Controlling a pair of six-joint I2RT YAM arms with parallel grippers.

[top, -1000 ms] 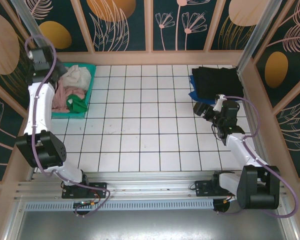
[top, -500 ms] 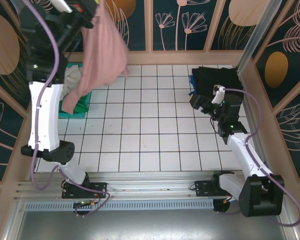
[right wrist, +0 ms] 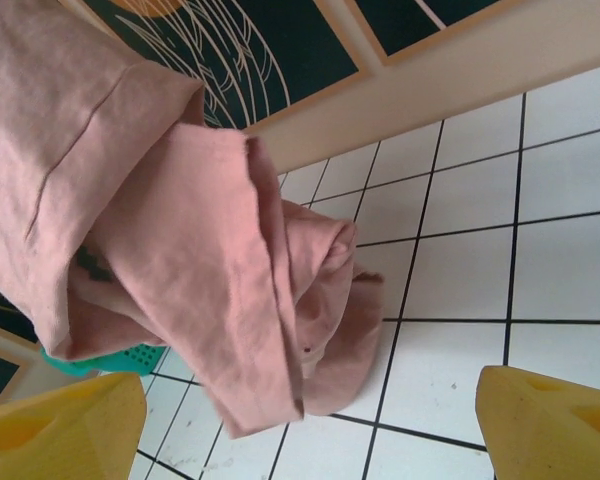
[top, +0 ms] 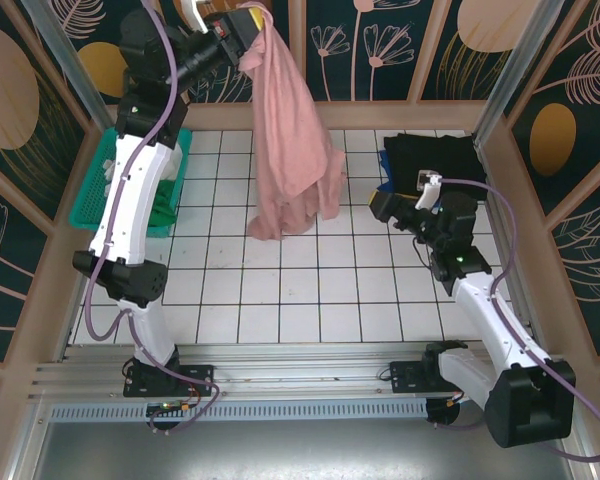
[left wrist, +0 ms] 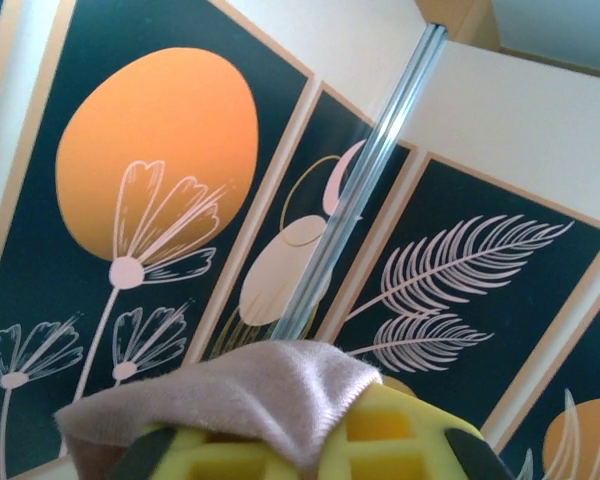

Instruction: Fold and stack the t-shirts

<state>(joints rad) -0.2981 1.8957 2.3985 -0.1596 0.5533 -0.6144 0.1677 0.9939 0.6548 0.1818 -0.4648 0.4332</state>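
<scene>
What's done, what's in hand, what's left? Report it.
Done: a black t-shirt lies folded on a blue one, far right. In hand: the left gripper holds the pink t-shirt up, its lower end touching the table; the right gripper is open nearby. Left: folding and stacking it; the basket is mostly hidden.

- A dusty-pink t-shirt is held up by its top end, high over the far side of the white tiled table, left of centre. It is hung long and crumpled, with its lower end bunched on the tiles.
- A black t-shirt is laid folded flat at the far right corner.
- A blue t-shirt is laid beneath the black one, with only its left edge exposed.
</scene>
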